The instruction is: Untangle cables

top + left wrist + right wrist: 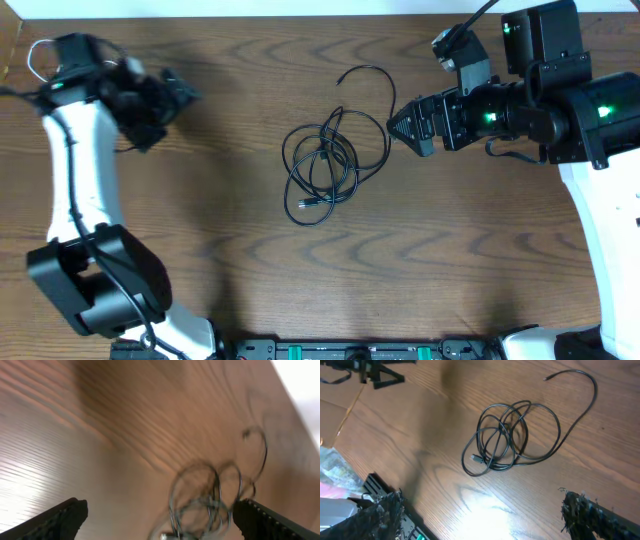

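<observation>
Two grippers stand with jaws spread wide, and we see nothing held between either pair. Our right gripper (402, 127) hangs just beside the right edge of the cables (320, 170), pointing left at them and clear of the loops. In its wrist view its dark fingers (600, 515) frame the lower corners, with bare wood between them and the bundle lying higher up. Our left gripper (172, 110) sits well apart from the bundle, near the far left of the table (250, 280), aimed right toward it. Its wrist view is blurred, but the fingers (57, 519) show far apart at the bottom corners, and the tangle shows dimly between and beyond them.

The cables lie near the middle of the table as a loose coil of thin black cord, several loops crossing one another. We cannot tell how many cords make up the coil. In the right wrist view a small plug (476, 458) rests at the coil's lower left, inside the outer loop. One loose end (546, 379) leaves the coil's right side, sweeps round in a wide arc and stops on bare wood toward the table's far edge.

Further out, the white left arm (75, 170) and white right arm (610, 230) rise at the sides, and a black rail (350, 350) with green marks runs along the near edge.
</observation>
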`<state>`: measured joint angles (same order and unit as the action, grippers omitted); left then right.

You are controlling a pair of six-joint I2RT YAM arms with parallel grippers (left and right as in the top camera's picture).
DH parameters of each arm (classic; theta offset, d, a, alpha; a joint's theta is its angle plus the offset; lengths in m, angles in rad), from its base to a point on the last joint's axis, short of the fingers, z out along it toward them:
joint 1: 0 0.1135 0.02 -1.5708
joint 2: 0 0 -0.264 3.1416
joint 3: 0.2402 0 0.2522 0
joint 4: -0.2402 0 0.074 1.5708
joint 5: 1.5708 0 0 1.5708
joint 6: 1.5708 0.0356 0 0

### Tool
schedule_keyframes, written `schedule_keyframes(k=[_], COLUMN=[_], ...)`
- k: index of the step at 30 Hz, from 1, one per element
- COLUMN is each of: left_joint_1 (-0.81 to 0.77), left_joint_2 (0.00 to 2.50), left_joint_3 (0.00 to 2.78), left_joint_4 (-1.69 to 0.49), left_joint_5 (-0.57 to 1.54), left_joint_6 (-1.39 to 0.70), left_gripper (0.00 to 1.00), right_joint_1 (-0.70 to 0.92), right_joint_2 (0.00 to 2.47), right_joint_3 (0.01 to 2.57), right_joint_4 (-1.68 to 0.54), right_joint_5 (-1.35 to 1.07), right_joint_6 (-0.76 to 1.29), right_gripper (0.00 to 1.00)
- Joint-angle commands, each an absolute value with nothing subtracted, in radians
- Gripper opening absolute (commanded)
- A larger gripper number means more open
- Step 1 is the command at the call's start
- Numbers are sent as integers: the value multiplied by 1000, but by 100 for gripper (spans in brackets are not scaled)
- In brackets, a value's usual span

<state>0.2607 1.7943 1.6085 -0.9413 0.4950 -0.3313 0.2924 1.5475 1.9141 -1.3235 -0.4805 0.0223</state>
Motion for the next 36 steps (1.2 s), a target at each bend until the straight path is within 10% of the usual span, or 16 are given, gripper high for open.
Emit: schedule_keyframes(k=[1, 36], left_joint_1=[168, 130], left_joint_2=[1793, 1793], left_joint_3=[1582, 1399], left_joint_4=[-981, -1253], left_joint_5=[455, 290], left_joint_6=[-311, -290], left_gripper=[98, 98], right_joint_1=[296, 520], right_joint_2=[1545, 1740], right_joint_3=[1876, 1364], right_joint_4=[-1322, -689], right_joint_5=[-469, -365], right_joint_6=[33, 353], right_gripper=[99, 96])
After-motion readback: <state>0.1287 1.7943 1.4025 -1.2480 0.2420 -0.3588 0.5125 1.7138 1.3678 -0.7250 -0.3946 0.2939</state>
